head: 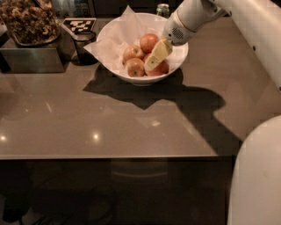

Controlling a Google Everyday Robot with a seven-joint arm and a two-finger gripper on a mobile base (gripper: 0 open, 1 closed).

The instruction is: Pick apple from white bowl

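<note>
The white bowl, lined with crumpled white paper, stands at the back middle of the brown table. Several apples lie in it. The apple, large and orange-red, is at the front right of the bowl and partly hidden by my gripper. A smaller red apple lies behind it, and two yellowish ones lie to its left. My gripper reaches in from the upper right, its yellowish tip down among the apples, against the top left of the large apple.
A small dark glass cup stands just left of the bowl. A metal box topped with brown clumps is at the back left, with a black-and-white tag to its right. A green can is behind the bowl. My white body fills the lower right.
</note>
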